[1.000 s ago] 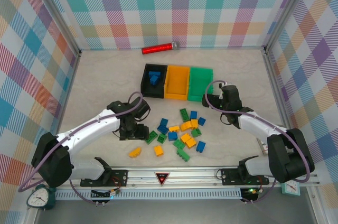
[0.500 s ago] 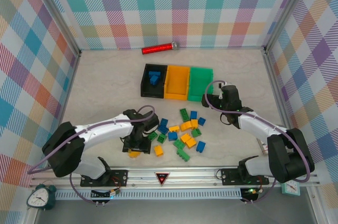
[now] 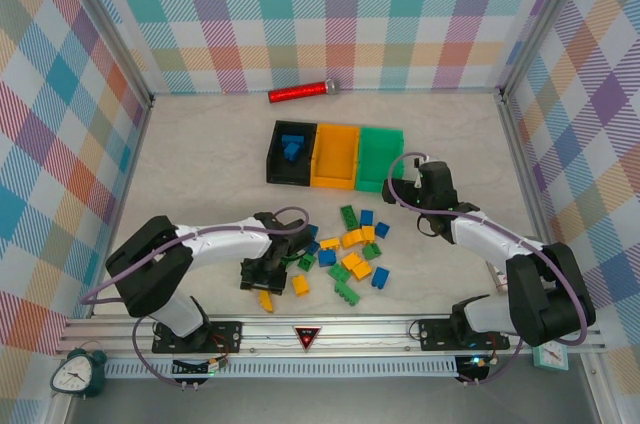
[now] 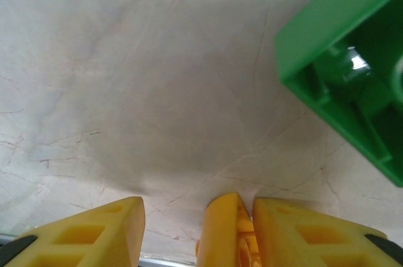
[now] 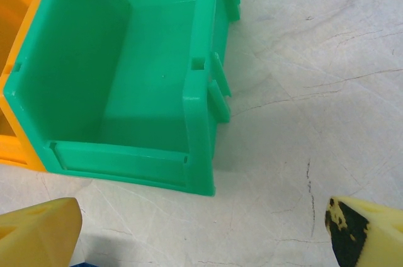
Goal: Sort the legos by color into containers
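A pile of blue, green and yellow legos (image 3: 347,249) lies on the table in front of three containers: a black bin (image 3: 273,156) holding blue bricks (image 3: 291,148), an orange bin (image 3: 335,182) and a green bin (image 3: 378,134). My left gripper (image 3: 262,282) is low over a lone yellow brick (image 3: 265,300). In the left wrist view that yellow brick (image 4: 223,232) stands between the fingers of the left gripper (image 4: 196,237), against the right one, with a gap to the left one. An upturned green brick (image 4: 346,72) lies just ahead. My right gripper (image 3: 412,184) hangs open and empty at the green bin's (image 5: 198,122) front corner.
A red cylinder with a silver tip (image 3: 300,92) lies by the back wall. Checkered walls close off the left, back and right. A metal rail (image 3: 330,332) runs along the near edge, with small clocks (image 3: 75,372) at its ends. The orange bin's side (image 5: 12,34) shows beside the green one.
My left gripper has swung toward the near edge, come down over the lone yellow brick and narrowed its jaws; the brick has shifted slightly. The right arm has not moved.
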You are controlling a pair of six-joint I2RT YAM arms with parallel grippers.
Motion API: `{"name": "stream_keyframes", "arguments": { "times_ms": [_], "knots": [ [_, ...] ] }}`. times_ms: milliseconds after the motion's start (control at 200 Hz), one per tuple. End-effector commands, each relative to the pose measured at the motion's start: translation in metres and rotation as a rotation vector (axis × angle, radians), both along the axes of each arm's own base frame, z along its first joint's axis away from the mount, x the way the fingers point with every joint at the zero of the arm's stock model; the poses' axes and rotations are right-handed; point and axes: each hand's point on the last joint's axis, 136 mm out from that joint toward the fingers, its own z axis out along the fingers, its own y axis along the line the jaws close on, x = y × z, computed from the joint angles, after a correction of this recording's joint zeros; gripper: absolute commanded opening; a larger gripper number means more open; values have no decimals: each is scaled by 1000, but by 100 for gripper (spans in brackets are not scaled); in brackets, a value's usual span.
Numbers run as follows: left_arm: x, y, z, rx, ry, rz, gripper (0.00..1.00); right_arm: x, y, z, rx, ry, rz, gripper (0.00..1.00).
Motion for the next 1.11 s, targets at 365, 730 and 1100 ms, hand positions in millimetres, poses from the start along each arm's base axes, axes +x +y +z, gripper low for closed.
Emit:
{"name": "stream_keyframes", "arguments": {
  "times_ms": [365, 730, 1100],
  "knots": [
    [2, -15, 0, 4, -50, -48, 15, 5, 4, 12, 4, -27, 5, 99],
    [57, -48, 43, 19, -224, -142, 6, 6, 2, 13, -7, -30, -2, 99],
    [210, -135, 130, -269, -593, -168, 0, 7, 0, 14, -18, -32, -10, 99]
  ]
}}
